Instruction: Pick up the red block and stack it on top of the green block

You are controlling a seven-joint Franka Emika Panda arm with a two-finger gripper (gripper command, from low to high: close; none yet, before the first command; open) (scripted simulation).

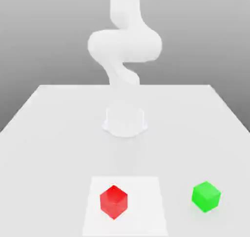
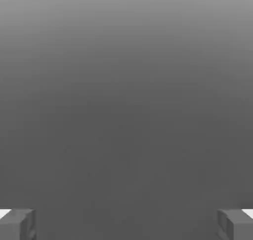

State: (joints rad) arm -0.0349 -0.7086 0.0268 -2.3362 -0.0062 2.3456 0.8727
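In the hand view the end effector (image 2: 126, 224) is spread wide with nothing between its 2 fingertips (image 2: 17, 224), each cut off by the frame edge, and past them lies only grey haze. The exterior view shows the red block (image 1: 114, 201) on a paler square patch (image 1: 146, 202) of the counter (image 1: 53, 133), with the green block (image 1: 206, 196) well apart toward the exterior view's right, both out in front of the white arm (image 1: 124, 45); how they lie relative to the end effector cannot be told.

The white arm (image 1: 124, 45) rises in a bent S-curve, and the tool (image 2: 126, 224) has its fingers (image 2: 17, 224) spread wide apart.
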